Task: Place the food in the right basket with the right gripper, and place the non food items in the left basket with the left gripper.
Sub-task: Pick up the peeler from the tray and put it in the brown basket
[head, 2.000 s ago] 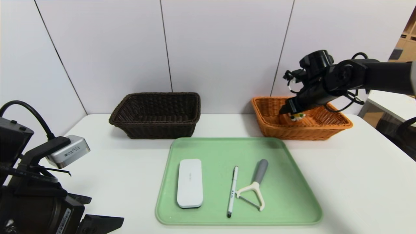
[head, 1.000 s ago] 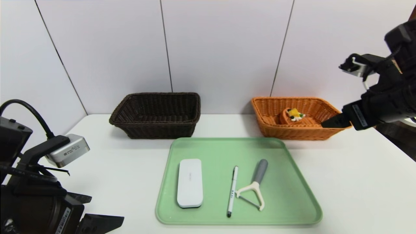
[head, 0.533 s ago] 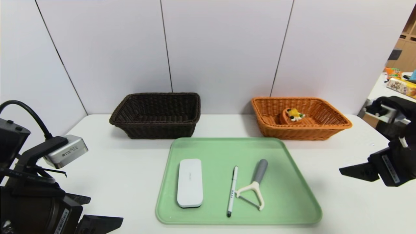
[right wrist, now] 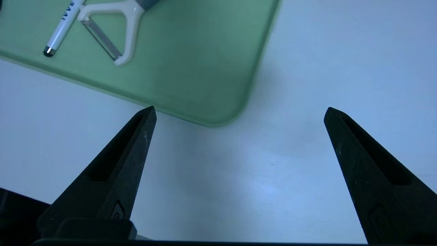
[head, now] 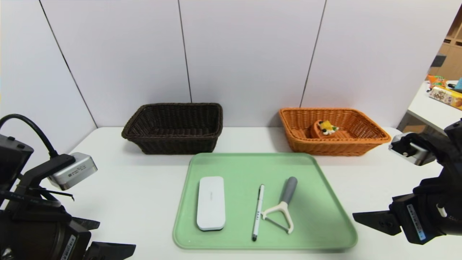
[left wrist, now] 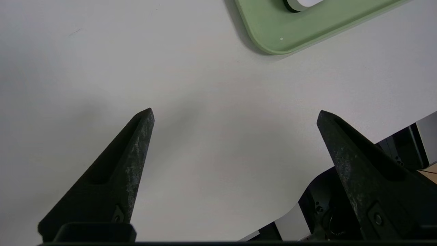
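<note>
Broadly, a white desk [head: 144, 187] fills the head view and carries everything. At its middle sits a pale green tray [head: 325, 216]; one rounded corner of it also shows in the left wrist view, another in the right wrist view.

Behind the tray, by the wall, stand two wicker baskets, well apart. The left basket [head: 173, 141], dark brown, shows nothing inside. The right basket [head: 306, 144], orange-tan, holds the food [head: 326, 128], a small tart wedge lying near its middle.

The left end effector [left wrist: 235, 114] hangs over bare desk near the tray's near-left corner, its two fingers spread wide with nothing between them. The right end effector [right wrist: 240, 111] is low at the near-right, over the desk just off the tray's near-right corner, its fingers likewise spread wide and holding nothing.

On the tray lie the non-food items, side by side and apart from each other. The white case [head: 210, 203] lies to the left. The peeler [head: 282, 207] lies to the right, grey handle pointing away, white Y-head toward the robot. The pen [head: 258, 212] lies between them, just beside the peeler, dark tip toward the near edge.
</note>
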You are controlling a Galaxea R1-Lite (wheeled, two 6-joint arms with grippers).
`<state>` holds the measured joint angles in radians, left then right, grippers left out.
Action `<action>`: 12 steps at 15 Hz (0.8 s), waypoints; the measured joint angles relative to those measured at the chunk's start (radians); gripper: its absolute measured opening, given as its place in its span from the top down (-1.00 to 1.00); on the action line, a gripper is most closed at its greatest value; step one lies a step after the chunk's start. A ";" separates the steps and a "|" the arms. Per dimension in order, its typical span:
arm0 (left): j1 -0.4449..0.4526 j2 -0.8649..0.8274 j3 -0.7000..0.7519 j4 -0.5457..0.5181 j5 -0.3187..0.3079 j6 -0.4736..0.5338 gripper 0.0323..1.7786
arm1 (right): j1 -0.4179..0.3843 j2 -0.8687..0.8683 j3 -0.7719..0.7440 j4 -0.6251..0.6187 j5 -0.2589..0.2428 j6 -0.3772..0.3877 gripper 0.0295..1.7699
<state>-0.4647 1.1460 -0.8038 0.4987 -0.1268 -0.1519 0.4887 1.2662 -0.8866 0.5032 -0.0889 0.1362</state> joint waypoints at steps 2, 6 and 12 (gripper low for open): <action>0.000 -0.004 0.001 0.001 0.000 -0.001 -0.90 | 0.057 0.020 -0.021 0.002 -0.001 0.063 -0.91; 0.000 -0.007 0.002 0.000 0.000 -0.002 -0.90 | 0.129 0.084 -0.093 0.009 -0.013 0.169 -0.91; 0.000 -0.007 0.001 0.000 0.000 -0.002 -0.90 | 0.208 0.218 -0.236 0.044 -0.033 0.332 -0.91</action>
<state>-0.4647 1.1387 -0.8032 0.4987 -0.1264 -0.1538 0.6966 1.4840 -1.1223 0.5470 -0.1215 0.4685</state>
